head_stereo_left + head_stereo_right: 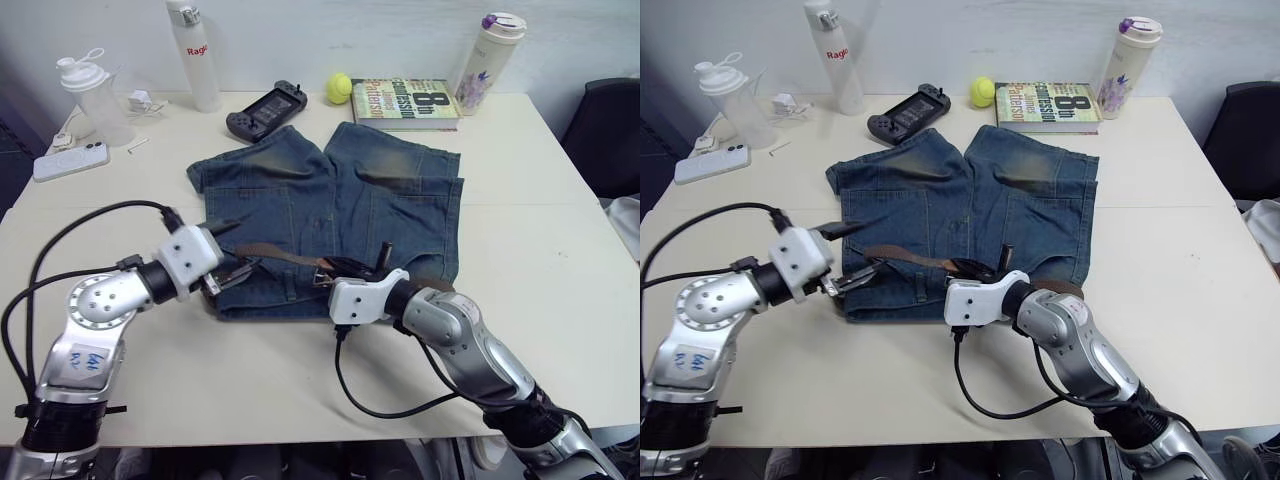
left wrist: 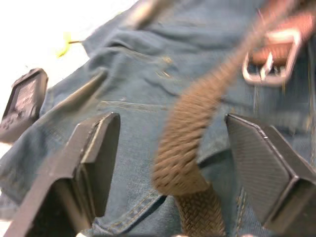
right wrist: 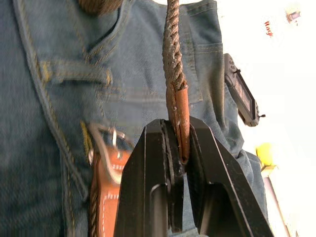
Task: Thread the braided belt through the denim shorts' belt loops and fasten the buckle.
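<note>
Far left on table [image 1: 560,250]: white phone [image 1: 70,161], clear shaker bottle [image 1: 95,98], tall white bottle [image 1: 194,55] behind. Black game controller [image 1: 265,108] next, then yellow ball [image 1: 339,88], a book [image 1: 407,103], floral bottle [image 1: 490,62] at far right back.

Denim shorts [image 1: 335,215] lie flat mid-table, waistband toward the robot, legs pointing away, tan faded patches on both legs.

Left gripper [image 2: 170,163] sits at the waistband's left end, fingers [image 2: 96,158] spread wide, nothing clamped. Braided belt [image 2: 195,143] passes loosely between them, over the denim, not pinched.

Belt runs left to right along the waistband, dark brown strip in the head views. Whether it passes through any belt loops — cannot tell. One belt loop [image 3: 76,71] shows on the waistband in the right wrist view, nothing through it.

Buckle [image 2: 270,61] silver, lies on the denim past the left gripper; in the right wrist view it sits just beside the right fingers, on a tan leather end tab.

Right gripper [image 3: 180,148] at mid-waistband, fingers clamped narrow on the belt's leather tip; braided part rises taut from the pinch.
</note>
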Available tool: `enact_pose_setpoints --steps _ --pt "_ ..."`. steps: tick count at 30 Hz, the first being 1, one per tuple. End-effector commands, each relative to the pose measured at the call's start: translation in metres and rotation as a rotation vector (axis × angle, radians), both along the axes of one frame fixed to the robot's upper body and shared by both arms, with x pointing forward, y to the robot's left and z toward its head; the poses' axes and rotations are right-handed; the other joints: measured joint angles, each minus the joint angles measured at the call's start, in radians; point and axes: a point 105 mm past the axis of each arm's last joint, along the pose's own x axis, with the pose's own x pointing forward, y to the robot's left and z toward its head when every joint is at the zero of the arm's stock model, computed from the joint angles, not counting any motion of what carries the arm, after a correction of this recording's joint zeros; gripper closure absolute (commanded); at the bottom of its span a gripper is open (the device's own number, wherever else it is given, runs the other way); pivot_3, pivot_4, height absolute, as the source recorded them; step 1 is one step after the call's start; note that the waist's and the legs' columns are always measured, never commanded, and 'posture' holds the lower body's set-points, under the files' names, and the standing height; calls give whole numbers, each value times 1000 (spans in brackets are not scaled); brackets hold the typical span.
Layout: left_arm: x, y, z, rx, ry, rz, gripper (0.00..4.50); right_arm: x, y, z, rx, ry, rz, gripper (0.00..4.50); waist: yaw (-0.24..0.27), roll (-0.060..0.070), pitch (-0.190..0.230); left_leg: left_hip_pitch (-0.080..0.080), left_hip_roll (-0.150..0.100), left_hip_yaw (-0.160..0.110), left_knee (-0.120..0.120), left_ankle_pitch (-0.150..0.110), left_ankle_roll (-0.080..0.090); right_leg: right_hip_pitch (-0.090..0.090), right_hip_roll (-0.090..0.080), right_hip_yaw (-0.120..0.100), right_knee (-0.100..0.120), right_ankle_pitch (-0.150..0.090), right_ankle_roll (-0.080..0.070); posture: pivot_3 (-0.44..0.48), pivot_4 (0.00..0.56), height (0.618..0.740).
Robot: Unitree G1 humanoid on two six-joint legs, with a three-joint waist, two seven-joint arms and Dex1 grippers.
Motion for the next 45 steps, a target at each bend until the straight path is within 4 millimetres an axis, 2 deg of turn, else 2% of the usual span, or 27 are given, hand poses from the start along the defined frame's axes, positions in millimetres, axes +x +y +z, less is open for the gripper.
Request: enact_pose_setpoints --steps 1,4,7,9,13,14,18,23,36,39,44,45 --pt "-20 13 26 -288 161 -29 734 4 -4 12 -6 -70 11 4500 1 0 0 0 0 -1 0 0 0 1 0 0 0 0 0 0 150 740" --pt "-40 18 31 -515 388 -123 734 8 -4 11 -11 -74 16 4500 -1 0 0 1 0 -1 1 0 0 2 0 0 0 0 0 0 150 740" --pt "-69 4 6 -649 608 -218 734 12 0 13 -17 -110 25 4500 -3 0 0 1 0 -3 1 0 0 3 0 1 -1 0 0 0 150 740" --pt "-80 -3 -7 -700 698 -228 734 12 3 15 -26 -139 37 4500 -2 0 0 2 0 -3 0 0 0 4 0 2 -2 0 0 0 150 740" --pt "-74 -28 -36 -924 867 -132 734 7 12 29 -67 -349 87 4500 8 0 0 2 -1 -10 4 0 0 7 0 3 -4 0 0 0 150 740" --pt "-71 -35 -38 -993 897 -119 734 4 15 31 -87 -410 108 4500 9 0 -1 2 -2 -14 6 0 0 11 1 3 -6 0 0 0 150 740" --pt "-54 -47 -29 -1237 947 -96 734 5 19 35 -106 -524 115 4500 15 -1 -1 3 -3 -17 9 0 0 16 2 3 -8 0 0 0 150 740" --pt "-36 -42 -28 -1440 945 -2 734 8 17 30 -114 -529 107 4500 21 -1 -1 3 -3 -17 11 0 1 19 4 3 -11 0 0 0 150 740" --pt "-23 -53 -27 -1559 982 26 734 4 19 28 -101 -509 108 4500 28 -1 -1 2 -2 -18 12 0 1 20 7 2 -14 0 0 0 150 740" --pt "-21 -61 -24 -1544 1000 14 1573 4 20 28 -101 -510 112 4500 28 -1 -1 2 -2 -18 12 0 1 21 7 2 -14 0 0 0 150 740" --pt "-19 -60 -23 -1560 999 38 3629 4 18 28 -92 -497 101 4500 27 -1 -1 2 -1 -19 11 0 1 21 9 3 -15 0 0 0 150 740" --pt "-19 -60 -22 -1567 995 44 4174 4 18 28 -91 -494 99 4500 27 -1 -1 2 -1 -19 11 0 1 21 9 3 -15 0 0 0 150 740"
